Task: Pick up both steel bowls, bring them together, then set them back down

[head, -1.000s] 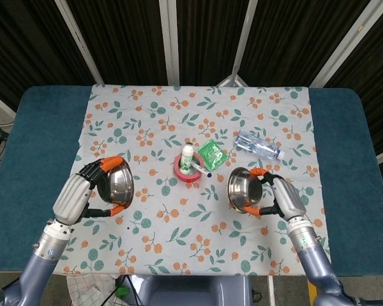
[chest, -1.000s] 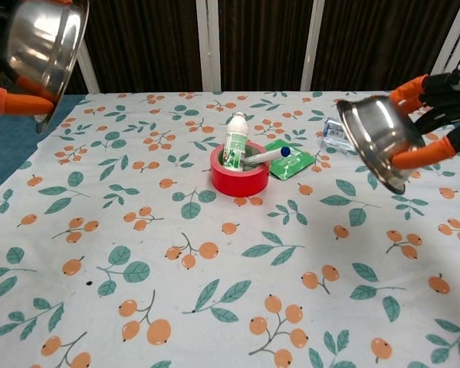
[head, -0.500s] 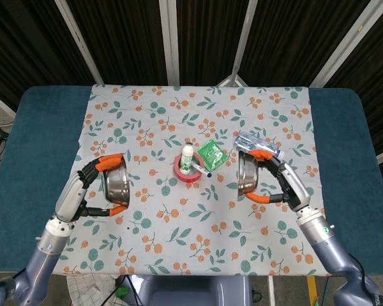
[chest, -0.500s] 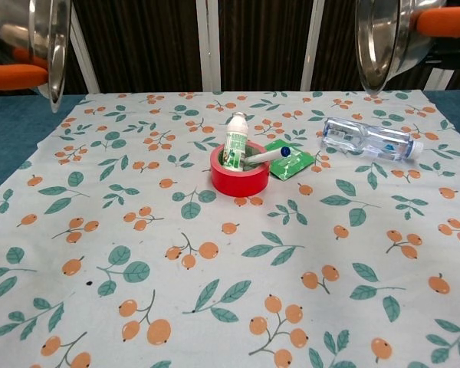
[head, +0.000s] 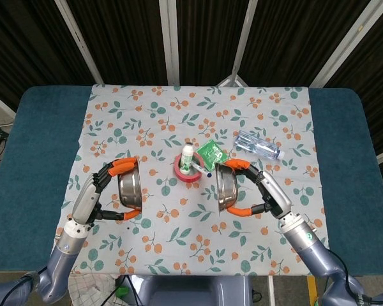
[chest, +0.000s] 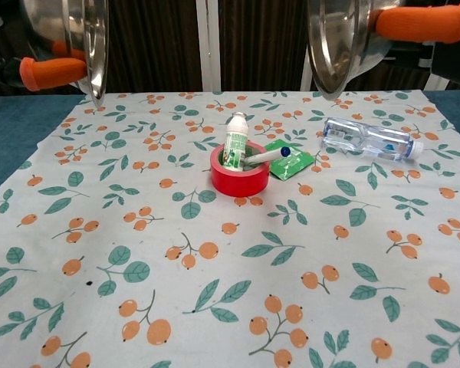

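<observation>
Both steel bowls up off the cloth, tipped on edge, open sides facing each other. Left bowl (head: 130,189) gripped by left hand (head: 99,194), orange fingertips (head: 124,167) clamped over top and bottom rim. Right bowl (head: 225,187) gripped the same way by right hand (head: 263,194). Versus half a second ago, both bowls have moved inward, gap narrower, still well apart. Between them on the floral tablecloth (head: 159,115): red tape roll (head: 189,171) with a small white bottle (head: 188,155) in it, green packet (head: 212,153) just beside; water bottle (head: 258,145) lies behind the right hand. Cloth near front edge open.
</observation>
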